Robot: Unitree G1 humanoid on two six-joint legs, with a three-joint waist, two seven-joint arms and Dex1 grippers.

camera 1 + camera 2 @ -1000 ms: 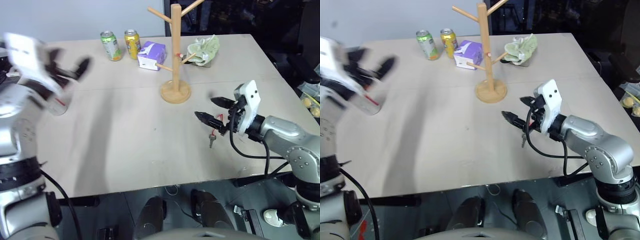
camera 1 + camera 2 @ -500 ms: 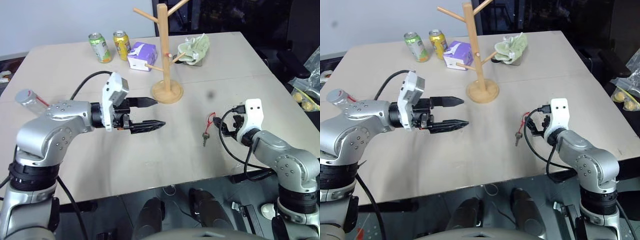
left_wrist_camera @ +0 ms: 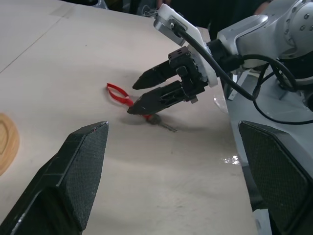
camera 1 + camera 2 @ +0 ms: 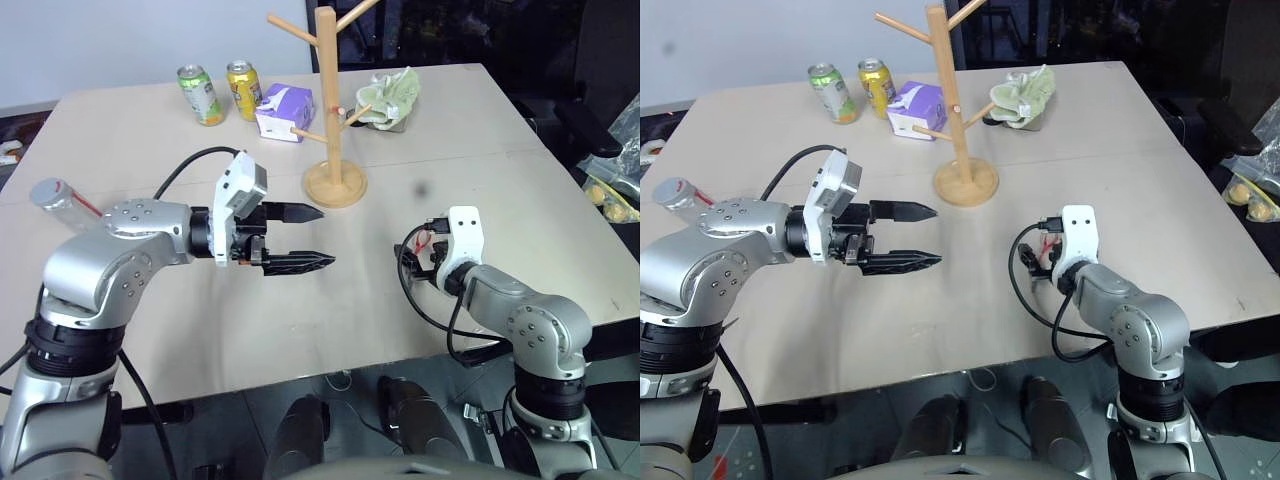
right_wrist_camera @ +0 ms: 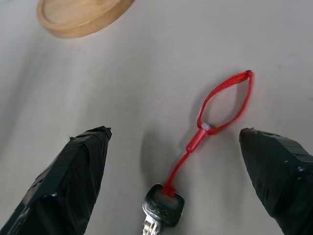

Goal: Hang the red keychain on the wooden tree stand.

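Beige table (image 4: 250, 330): red keychain (image 5: 215, 122) lies flat, near wooden tree stand (image 4: 333, 110). Right gripper (image 3: 139, 95) spread wide over it, empty; left gripper (image 4: 318, 237) wide open, empty, mid-table.

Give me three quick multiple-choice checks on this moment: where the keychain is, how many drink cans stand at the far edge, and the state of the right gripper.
1. Where is the red keychain?
A. hung on a peg
B. flat on the table
C. inside the purple carton

2. How many drink cans stand beside the purple carton?
A. two
B. four
C. none

3. How is the right gripper?
A. shut on the keychain
B. open, low over the keychain
C. clamped on the wooden tree stand

Answers:
1 B: cord and key lie on the tabletop.
2 A: a green can and a yellow can.
3 B: the fingers stand apart on either side of the cord.
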